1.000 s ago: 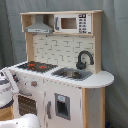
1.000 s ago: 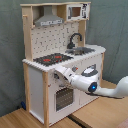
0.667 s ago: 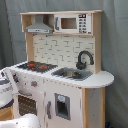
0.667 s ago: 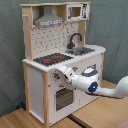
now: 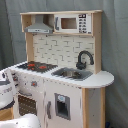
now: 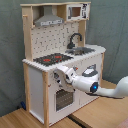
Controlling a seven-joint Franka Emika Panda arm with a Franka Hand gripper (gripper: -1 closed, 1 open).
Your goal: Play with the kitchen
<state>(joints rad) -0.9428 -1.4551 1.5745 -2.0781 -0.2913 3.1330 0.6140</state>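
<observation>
Wooden tabletop (image 6: 95,115) carries toy kitchen (image 6: 55,55), standing upright.

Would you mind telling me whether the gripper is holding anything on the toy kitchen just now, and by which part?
It cannot be told: the gripper is up against the kitchen front, just below the hob, but any grip is hidden.

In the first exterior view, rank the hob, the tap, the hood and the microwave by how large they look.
Largest to smallest:
1. microwave
2. hob
3. hood
4. tap
</observation>
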